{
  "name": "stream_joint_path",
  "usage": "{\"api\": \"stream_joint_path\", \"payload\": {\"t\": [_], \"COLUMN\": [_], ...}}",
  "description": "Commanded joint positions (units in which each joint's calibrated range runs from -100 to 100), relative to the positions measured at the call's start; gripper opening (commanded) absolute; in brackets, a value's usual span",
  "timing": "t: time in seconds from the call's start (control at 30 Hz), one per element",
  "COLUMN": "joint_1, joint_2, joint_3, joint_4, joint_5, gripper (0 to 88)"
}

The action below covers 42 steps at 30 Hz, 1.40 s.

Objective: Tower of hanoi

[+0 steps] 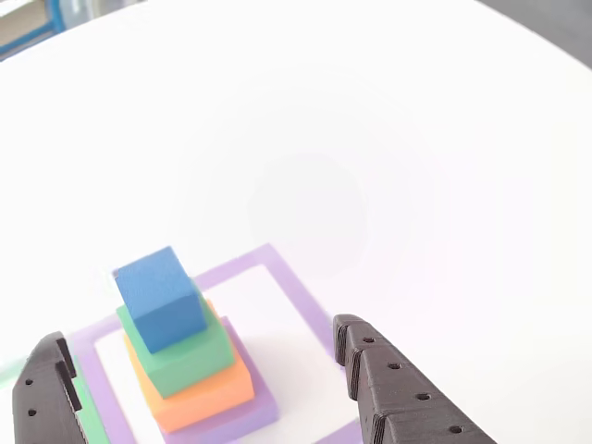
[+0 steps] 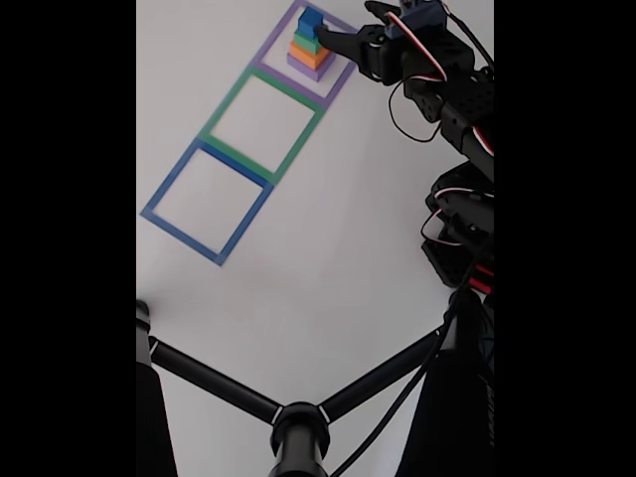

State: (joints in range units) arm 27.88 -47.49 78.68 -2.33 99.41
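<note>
The tower of hanoi [image 1: 185, 356] stands stacked inside a flat purple square outline [image 1: 296, 287]. It has a blue cube [image 1: 162, 296] on top, then a green block [image 1: 190, 361], an orange block [image 1: 208, 396] and a purple slab [image 1: 250, 418]. My gripper [image 1: 199, 338] is open, with one black finger [image 1: 42, 393] left of the stack and the other [image 1: 398, 388] well to its right. Neither finger touches a block. In the fixed view the tower [image 2: 309, 45] sits at the top, and the gripper [image 2: 343, 30] hovers just right of it.
A green outline [image 2: 224, 104] and a blue outline [image 2: 169, 189] lie in a row below-left of the purple outline [image 2: 343, 75] in the fixed view. Black tripod legs [image 2: 298, 427] cross the bottom. The arm [image 2: 457, 99] fills the right side. The white table edge [image 1: 546, 37] curves at the far right.
</note>
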Motion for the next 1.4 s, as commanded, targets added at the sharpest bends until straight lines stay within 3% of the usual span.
{"api": "stream_joint_path", "payload": {"t": [0.0, 0.63, 1.37], "joint_1": [0.50, -2.76, -6.49], "joint_2": [2.07, 17.73, 30.17], "joint_3": [2.78, 1.78, -8.77], "joint_4": [-9.17, -25.85, -29.25], "joint_5": [0.59, 0.59, 0.59], "gripper": [36.1, 35.3, 32.4]}}
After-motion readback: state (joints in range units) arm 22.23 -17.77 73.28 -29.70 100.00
